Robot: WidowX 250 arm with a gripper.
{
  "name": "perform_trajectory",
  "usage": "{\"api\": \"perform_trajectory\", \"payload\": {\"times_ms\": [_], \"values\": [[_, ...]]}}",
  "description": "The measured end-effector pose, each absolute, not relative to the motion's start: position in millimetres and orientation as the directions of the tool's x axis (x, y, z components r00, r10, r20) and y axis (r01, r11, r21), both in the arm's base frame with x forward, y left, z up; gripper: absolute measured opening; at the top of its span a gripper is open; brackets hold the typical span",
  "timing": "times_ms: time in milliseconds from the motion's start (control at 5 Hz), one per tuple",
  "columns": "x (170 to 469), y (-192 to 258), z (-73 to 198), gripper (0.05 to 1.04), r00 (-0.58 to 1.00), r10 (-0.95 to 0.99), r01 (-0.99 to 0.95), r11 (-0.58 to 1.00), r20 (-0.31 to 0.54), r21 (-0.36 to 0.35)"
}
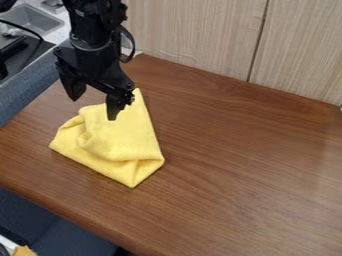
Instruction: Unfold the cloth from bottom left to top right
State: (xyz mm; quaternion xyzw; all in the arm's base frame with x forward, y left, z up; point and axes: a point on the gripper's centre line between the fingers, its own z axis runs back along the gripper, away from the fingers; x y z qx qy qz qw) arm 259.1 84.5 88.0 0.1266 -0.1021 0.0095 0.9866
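Counter, brown wood w/ grain running across, rounded front edge set nearest the camera, slanted down from L side of view to btm ctr. Below that edge, btm L: dark blue surface, w/ small orange-yellow item placed in the corner, only partly seen. Cloth, yellow, qty. 1: laid on L half of counter, folded & rumpled; one pointed corner directed to top, beside the hand; another pointed to btm, nr. the front edge; a third to L; R corner turned over in a small fold. Loose, rounded folds bunched at ctr. & upper L of cloth. Hand, black, two-fingered: hung from top L of view over upper L part of cloth; cond. open, fingers spread well apart, nothing gripped; one fingertip seen against the yellow, the other against the wood, L of cloth. Contact w/ cloth: can't be told. Black cable looped at R side of the arm. Behind counter: pale wood-grain panels, divided by a dark upright seam. Far L: grey-blue padded side, w/ metal sink beyond, top L corner.
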Motion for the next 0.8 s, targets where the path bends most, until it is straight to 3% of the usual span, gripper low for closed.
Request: {"api": "perform_trajectory", "payload": {"times_ms": [800], "values": [[258.9, 118.2, 58.4, 1.000, 0.987, 0.097, -0.121, 0.973, 0.126, 0.199]]}}
